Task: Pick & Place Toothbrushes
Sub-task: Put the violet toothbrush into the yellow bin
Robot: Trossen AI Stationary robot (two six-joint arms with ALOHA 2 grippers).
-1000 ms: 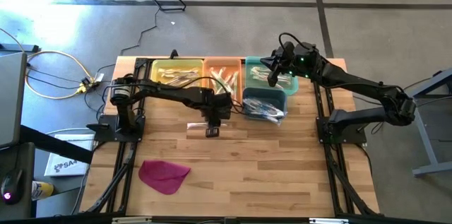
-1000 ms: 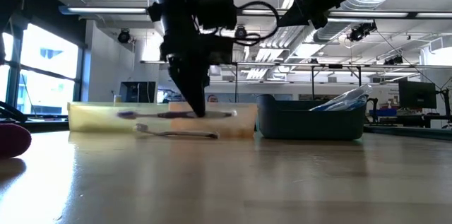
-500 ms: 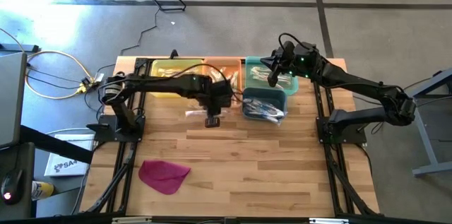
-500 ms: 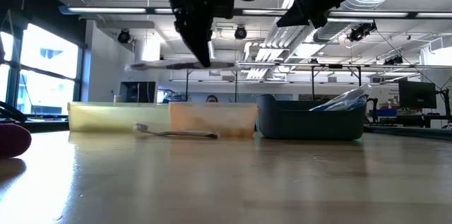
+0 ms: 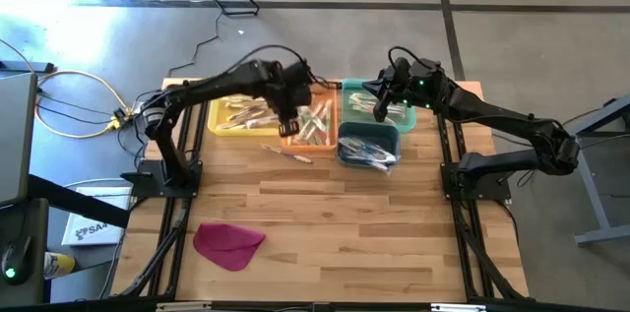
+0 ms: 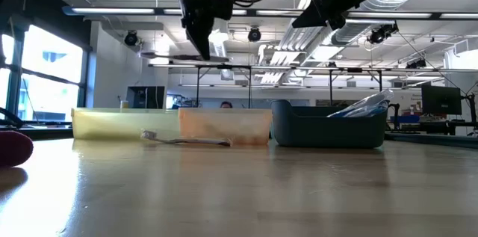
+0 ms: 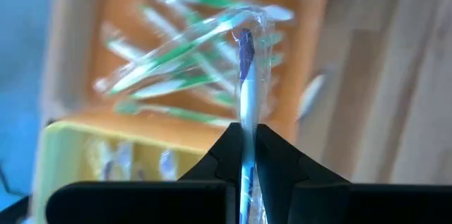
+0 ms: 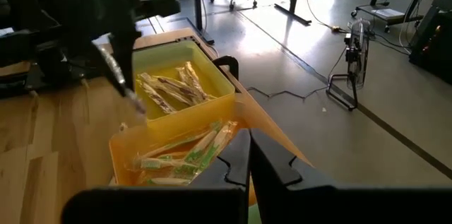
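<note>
One wrapped toothbrush (image 7: 244, 75), white handle with a dark blue head end in a clear crinkly sleeve, was pinched between the closed fingers of the left gripper (image 5: 289, 125), held level and well above the bins in the low view (image 6: 187, 58). Left gripper hung over the seam between the yellow bin (image 5: 219, 118) and the orange bin (image 5: 292, 139), near the orange bin's front edge. Orange bin held a loose heap of green-handled toothbrushes (image 7: 176, 75) in glossy wrappers; yellow bin held pale wrapped ones (image 8: 169, 91). Another single toothbrush (image 5: 287, 152) lay flat on the bare wood just in front of the orange bin, apart from its wall, slim and slightly angled. To the right sat a teal bin (image 5: 346, 105) at the back and a dark blue bin (image 5: 356, 154) in front of it, with wrapped brushes (image 5: 372, 151) poking over the blue bin's rim. Right gripper (image 5: 379, 101) hovered high over the teal bin, fingers closed together with nothing between them in its wrist view. Bins were thin translucent plastic with straight walls, packed side by side along the table's (image 5: 394, 223) far edge. Front half of the slatted wooden tabletop was open apart from a flat magenta cloth (image 5: 228, 243) near the front left corner, well away from everything. Black frame rails (image 5: 463, 214) ran along both side edges of the table.
</note>
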